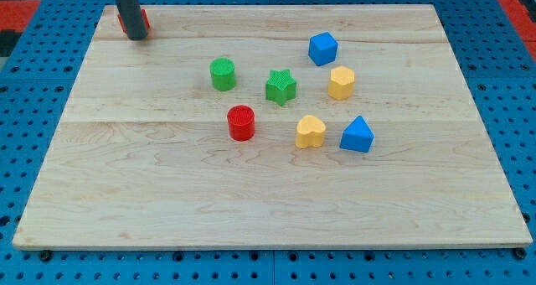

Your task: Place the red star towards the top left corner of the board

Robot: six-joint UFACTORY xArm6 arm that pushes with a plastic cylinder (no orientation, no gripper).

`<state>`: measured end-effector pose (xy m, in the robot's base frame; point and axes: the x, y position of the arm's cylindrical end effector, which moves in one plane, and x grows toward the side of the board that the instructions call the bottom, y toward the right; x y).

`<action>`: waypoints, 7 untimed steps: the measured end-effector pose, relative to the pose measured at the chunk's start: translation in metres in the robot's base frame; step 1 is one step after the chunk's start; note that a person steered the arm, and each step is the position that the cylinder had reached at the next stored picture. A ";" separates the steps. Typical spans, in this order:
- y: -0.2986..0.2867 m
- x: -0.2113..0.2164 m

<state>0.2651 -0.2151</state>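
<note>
Wooden board (268,193) w/ coloured blocks.
Red star (142,20) at board's top-left corner, mostly behind my tip (136,37), touching; no jaws on rod.

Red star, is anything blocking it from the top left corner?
No. The red star already sits by the board's top left corner, mostly hidden behind my rod, with my tip right against it. The nearest other block, the green cylinder, is well off to the view's right.

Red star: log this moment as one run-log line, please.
red star at board top-left corner, mostly hidden behind rod | my tip touching it | other blocks untouched
</note>
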 end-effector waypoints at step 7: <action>0.012 0.103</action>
